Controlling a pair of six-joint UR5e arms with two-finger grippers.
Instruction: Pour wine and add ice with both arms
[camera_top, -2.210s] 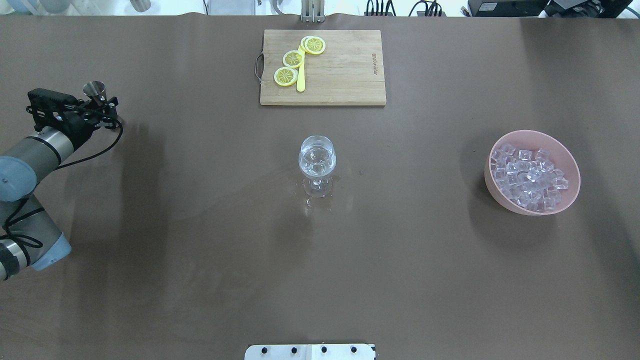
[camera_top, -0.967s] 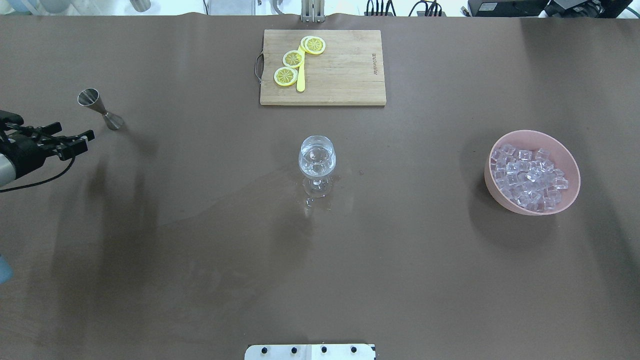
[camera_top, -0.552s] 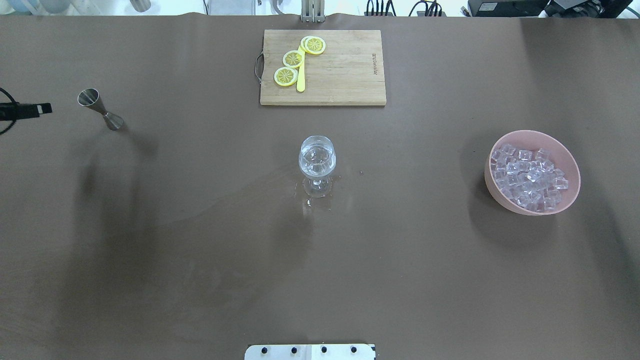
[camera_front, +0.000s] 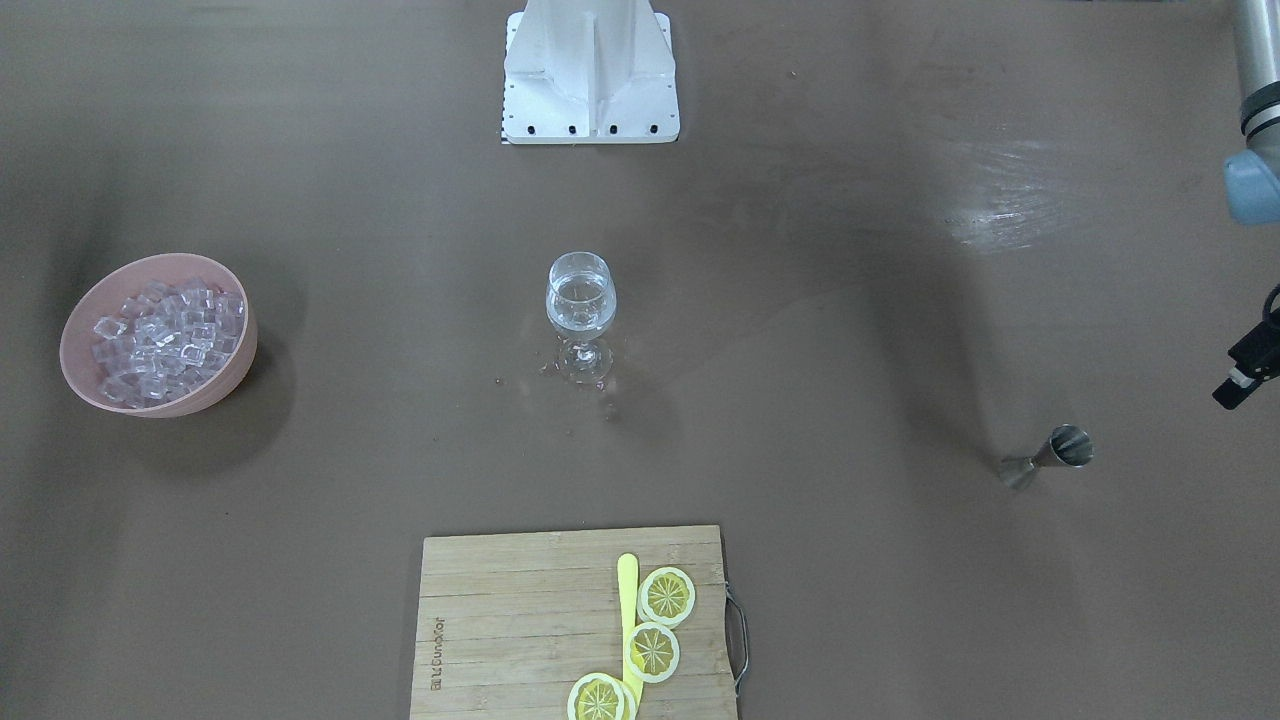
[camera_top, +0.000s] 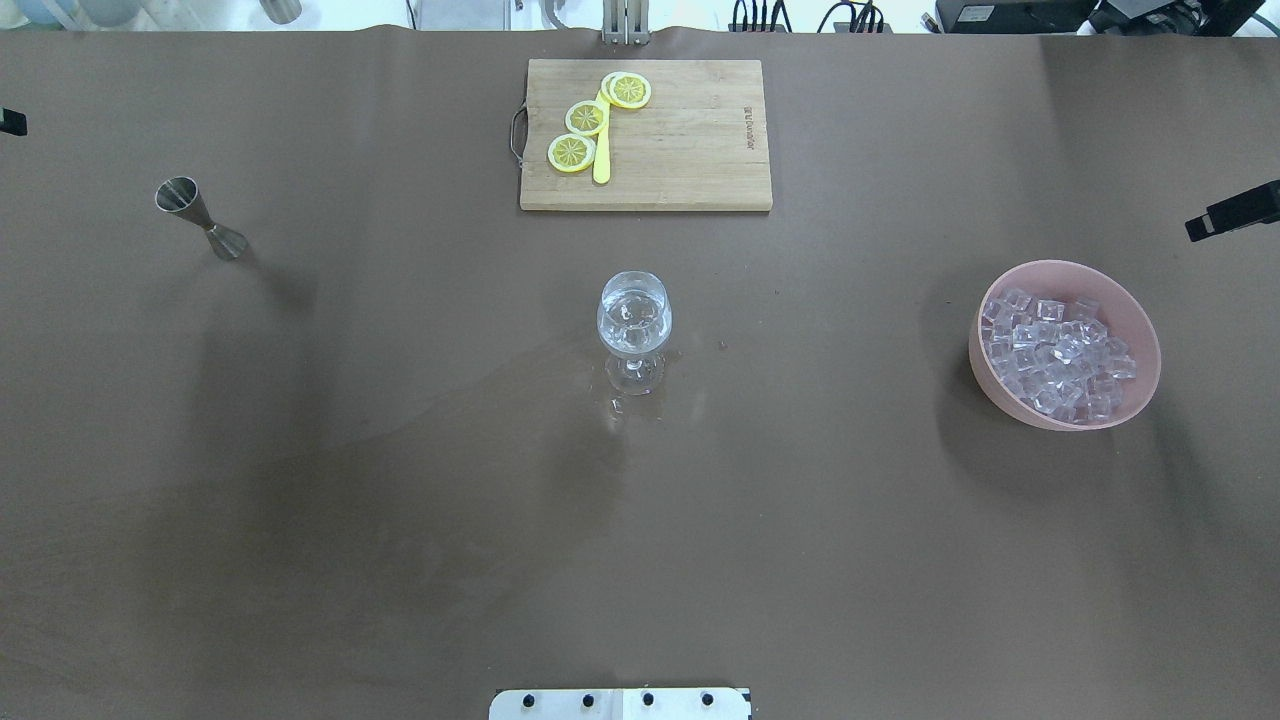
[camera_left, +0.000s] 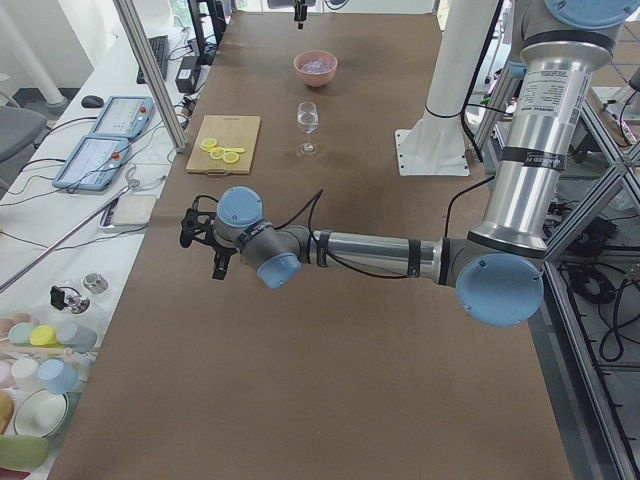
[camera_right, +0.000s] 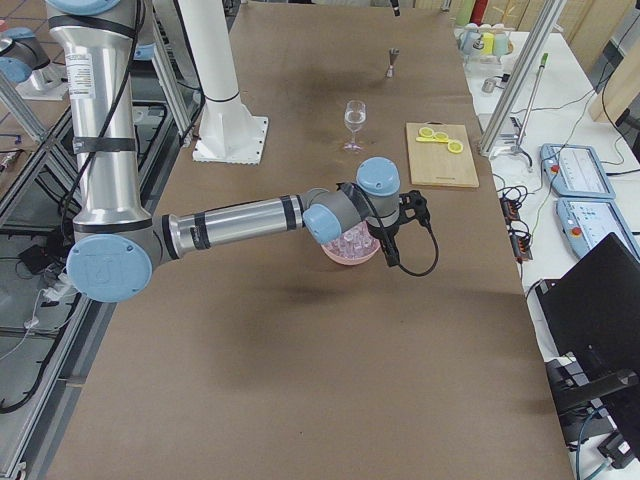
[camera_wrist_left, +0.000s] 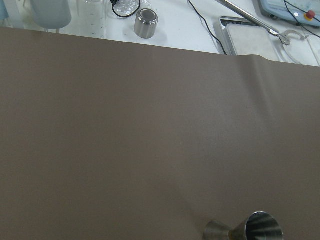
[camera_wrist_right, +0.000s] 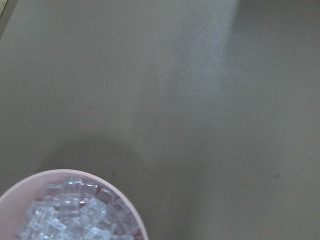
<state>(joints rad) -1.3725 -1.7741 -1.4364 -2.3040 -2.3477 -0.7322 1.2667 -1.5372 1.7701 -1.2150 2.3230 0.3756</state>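
The left gripper (camera_front: 1245, 365) shows only as a black sliver at the table's edge, but its jaws are apart. The metal measuring cup (camera_top: 200, 218) stands near it, apart from it, on its own foot.

The right gripper (camera_top: 1232, 212) is also cut off by the frame and just as open. It hangs beside the pink bowl (camera_top: 1140, 310), not over it, and touches nothing.

The wine (camera_top: 634, 318) sits in the stemmed glass (camera_front: 580, 300) at the middle of the table, filling only the lower part. The pour looks done. A few drops (camera_top: 630, 405) lie around the glass's foot, so some was likely spilled.

The ice (camera_top: 1055, 350) is heaped in the bowl. I can make out no cube in the glass, though clear on clear is hard to read. Adding ice seems to be the whole of what is left, and it falls to the right arm (camera_right: 240, 220).

The table (camera_top: 400, 500) is covered in brown matte sheet, with faint wet streaks near the glass. At its far side a wooden board (camera_top: 690, 150) carries lemon slices (camera_top: 572, 152). Beyond the table are benches with control pads (camera_left: 95, 160) and a laptop (camera_right: 600, 300).
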